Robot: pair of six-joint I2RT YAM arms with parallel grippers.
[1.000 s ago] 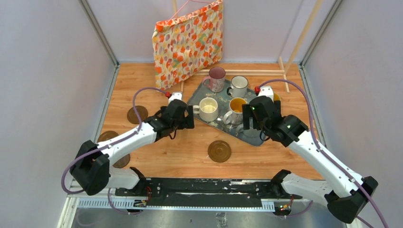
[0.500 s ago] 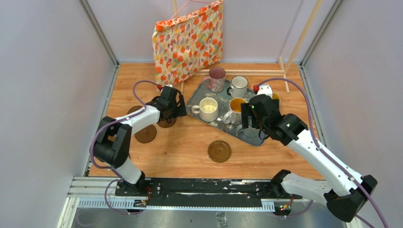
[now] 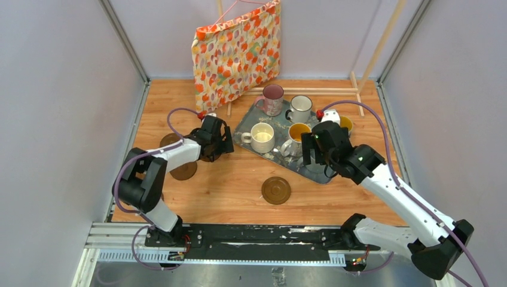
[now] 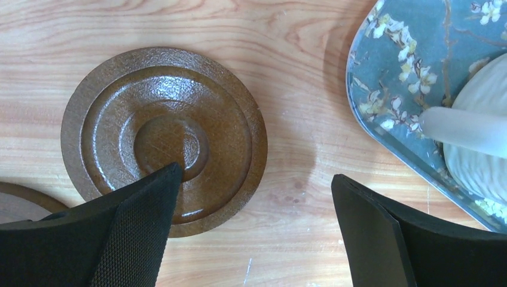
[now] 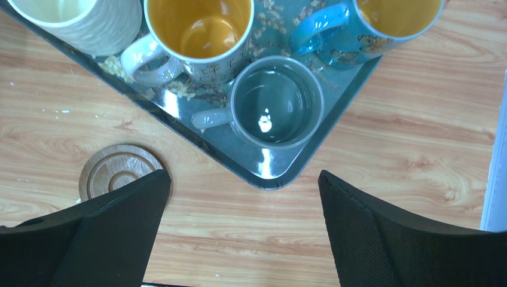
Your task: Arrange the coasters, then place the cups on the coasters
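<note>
The blue-grey floral tray (image 3: pixel 250 121) carries all six mugs, and every inside that shows is bare. The pink mug (image 3: pixel 272 98) and the white mug with a dark rim (image 3: pixel 300 109) stand along the tray's far edge. The cream mug (image 3: pixel 262 137) and the yellow-lined white mug (image 5: pixel 197 30) stand across its middle. The blue-handled mug (image 5: pixel 382 24) is on the tray's right side, and the grey mug (image 5: pixel 275 101) sits in its near corner. The right gripper (image 5: pixel 242 179) hovers above that corner with its fingers spread wide and holds nothing. The yellow-lined and blue-handled mugs crowd the grey mug on its far side, too close to tell whether they touch. The left gripper (image 4: pixel 256 176) hangs low beside the tray's left edge, jaws apart and holding nothing. One finger is over the near part of a coaster (image 4: pixel 161 113), which lies flat on the wooden table (image 3: pixel 239 185) near the tray, with a strip of wood between them. A second coaster (image 3: pixel 276 190) lies in front of the tray's near edge. Two further coasters (image 3: pixel 184 171) (image 3: pixel 168 141) lie left of the tray, partly under the left arm. A patterned cloth bag (image 3: pixel 236 54) hangs from a wooden stand behind the tray, and wooden rods (image 3: pixel 311 91) lie along the tray's far side.
</note>
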